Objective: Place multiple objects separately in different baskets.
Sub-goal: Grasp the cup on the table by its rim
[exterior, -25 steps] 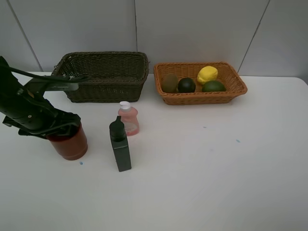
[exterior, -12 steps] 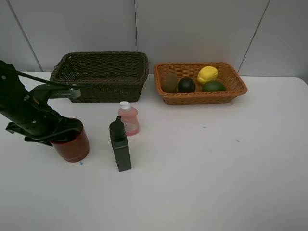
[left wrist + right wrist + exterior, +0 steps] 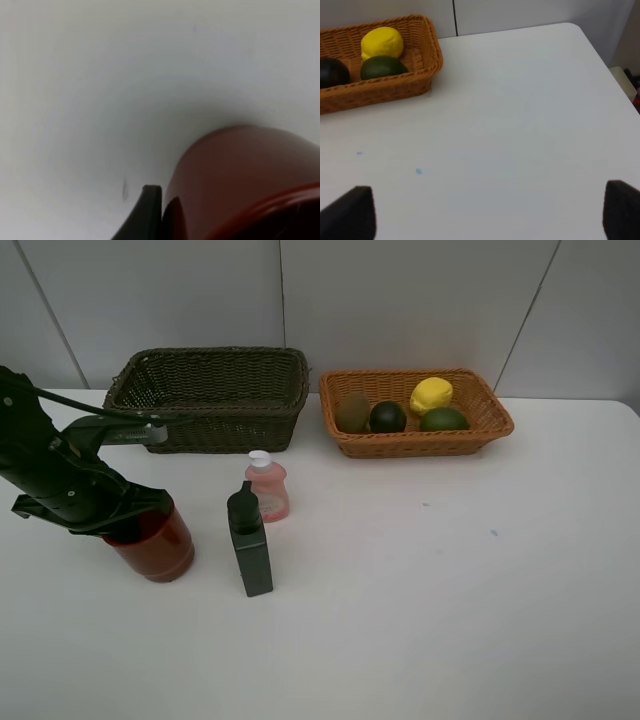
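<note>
My left gripper (image 3: 135, 513) is shut on the rim of the red cup (image 3: 157, 549), which leans slightly on the white table at the left. In the left wrist view the cup (image 3: 240, 175) fills the corner, with one black finger (image 3: 145, 210) against its outer wall. The dark green bottle (image 3: 250, 545) and the pink bottle (image 3: 268, 490) stand just right of the cup. The orange-tan basket (image 3: 420, 444) holds a kiwi (image 3: 352, 412), a blackish fruit (image 3: 388, 417), a lemon (image 3: 431, 395) and a lime (image 3: 444, 420). My right gripper (image 3: 485, 215) is open over bare table.
The dark olive basket (image 3: 215, 426) stands behind the cup and the bottles, against the grey wall. The right wrist view shows the orange basket's end (image 3: 395, 87) and the table's far right corner (image 3: 577, 27).
My left gripper has closed on the red cup's rim. The cup has shifted a little to the right and towards the front. Nothing else moved.
</note>
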Controlling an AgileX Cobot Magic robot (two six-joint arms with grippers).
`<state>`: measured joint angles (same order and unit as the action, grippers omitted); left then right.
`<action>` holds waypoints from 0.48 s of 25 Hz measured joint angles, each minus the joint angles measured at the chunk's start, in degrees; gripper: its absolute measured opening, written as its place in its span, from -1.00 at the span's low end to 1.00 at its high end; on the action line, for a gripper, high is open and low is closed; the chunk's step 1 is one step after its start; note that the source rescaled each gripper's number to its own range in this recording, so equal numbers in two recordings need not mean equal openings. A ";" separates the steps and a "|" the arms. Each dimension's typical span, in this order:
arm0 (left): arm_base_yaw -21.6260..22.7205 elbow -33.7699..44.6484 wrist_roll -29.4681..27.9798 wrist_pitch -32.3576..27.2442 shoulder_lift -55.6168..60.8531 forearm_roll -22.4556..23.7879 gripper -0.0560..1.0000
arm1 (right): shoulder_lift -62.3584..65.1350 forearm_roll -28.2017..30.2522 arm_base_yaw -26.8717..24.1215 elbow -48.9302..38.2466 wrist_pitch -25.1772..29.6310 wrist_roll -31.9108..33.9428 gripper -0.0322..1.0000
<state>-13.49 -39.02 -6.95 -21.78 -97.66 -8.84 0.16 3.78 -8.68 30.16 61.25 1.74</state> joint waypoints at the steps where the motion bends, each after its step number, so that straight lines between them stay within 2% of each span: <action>1: 0.00 0.00 0.00 0.00 0.00 0.00 -0.89 | 0.00 0.00 0.00 0.00 0.00 0.00 0.99; 12: 0.00 0.06 -0.19 -0.32 3.52 0.00 -0.89 | 0.00 0.00 0.00 0.00 0.00 0.00 0.99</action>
<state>-13.49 -38.96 -7.13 -22.10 -94.14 -8.84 0.16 3.78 -8.68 30.16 61.25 1.74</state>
